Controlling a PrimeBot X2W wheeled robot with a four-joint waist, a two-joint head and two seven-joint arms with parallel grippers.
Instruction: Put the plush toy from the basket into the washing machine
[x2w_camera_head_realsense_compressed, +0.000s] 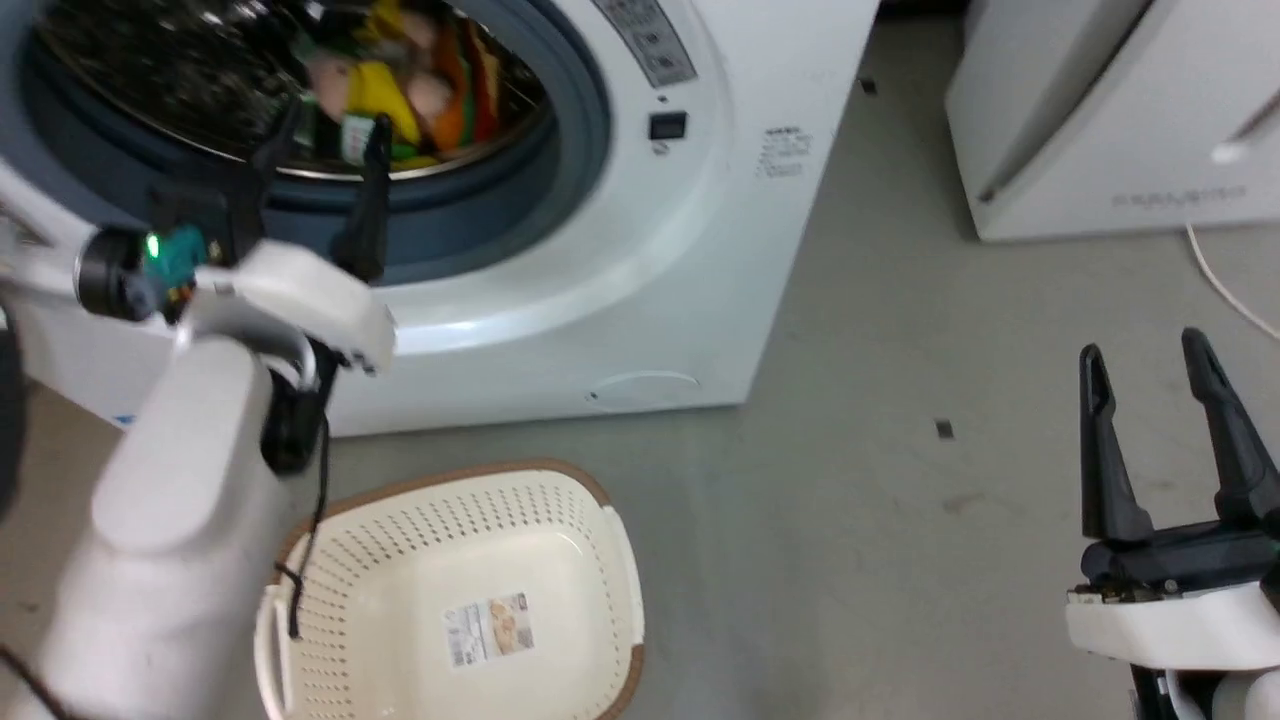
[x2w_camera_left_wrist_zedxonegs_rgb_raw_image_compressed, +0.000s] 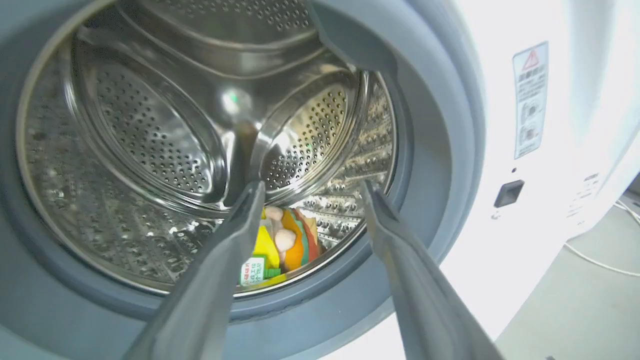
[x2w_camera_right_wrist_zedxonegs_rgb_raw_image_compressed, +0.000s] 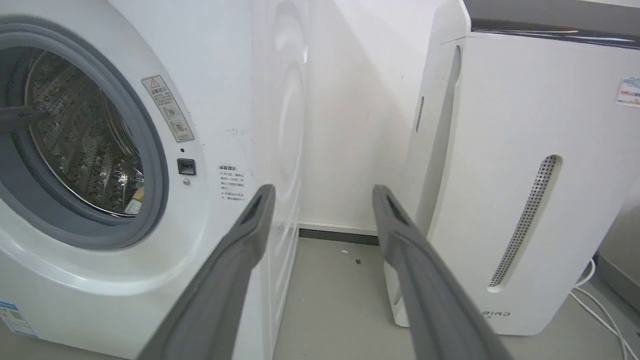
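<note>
Beyond my forearm (x2w_camera_head_realsense_compressed: 170, 500), my left end effector (x2w_camera_left_wrist_zedxonegs_rgb_raw_image_compressed: 312, 189) hangs spread wide and empty at the washing machine (x2w_camera_head_realsense_compressed: 620, 300) mouth. The plush toy (x2w_camera_left_wrist_zedxonegs_rgb_raw_image_compressed: 282, 245) lies in its drum (x2w_camera_left_wrist_zedxonegs_rgb_raw_image_compressed: 150, 125), not in the basket (x2w_camera_head_realsense_compressed: 430, 525). I'd back straight out, clear of the grey rim (x2w_camera_left_wrist_zedxonegs_rgb_raw_image_compressed: 440, 175).
</note>
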